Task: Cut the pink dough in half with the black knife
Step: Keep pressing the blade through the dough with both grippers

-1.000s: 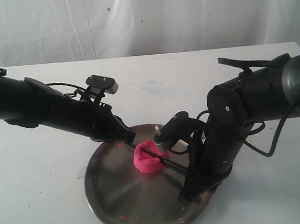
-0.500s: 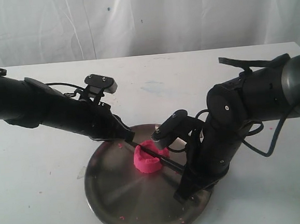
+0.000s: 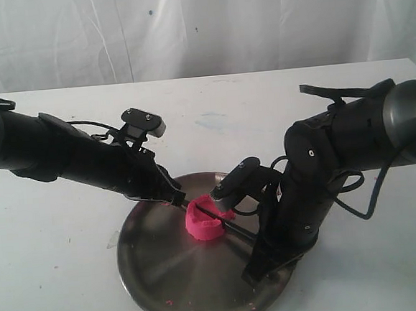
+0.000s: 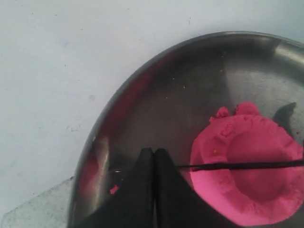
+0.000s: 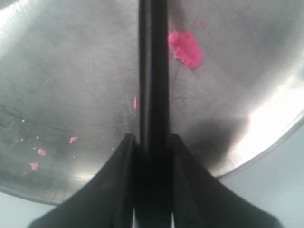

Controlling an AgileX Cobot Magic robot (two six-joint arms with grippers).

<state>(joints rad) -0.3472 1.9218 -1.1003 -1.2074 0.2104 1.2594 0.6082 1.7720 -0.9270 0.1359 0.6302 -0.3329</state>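
The pink dough (image 3: 203, 223), a round lump with a dented top, lies on the steel plate (image 3: 174, 273). The black knife (image 3: 232, 227) lies across the top of the dough. In the left wrist view its thin blade (image 4: 247, 165) crosses the dough (image 4: 247, 190). My right gripper (image 3: 260, 238) is shut on the knife's handle (image 5: 153, 71), one jaw on each side, seen in the right wrist view (image 5: 153, 142). My left gripper (image 3: 178, 199) is shut, its fingertips (image 4: 154, 152) together right at the blade's tip end, beside the dough.
Small pink crumbs and a pink smear (image 5: 186, 49) dot the plate (image 5: 71, 71). The plate (image 4: 156, 95) sits on a white table (image 3: 74, 281) with a white curtain behind. Both black arms reach over the plate's rim from opposite sides.
My left arm has shifted slightly to the right and down, bringing its shut fingertips closer to the blade's tip. The right arm, knife and dough have barely moved.
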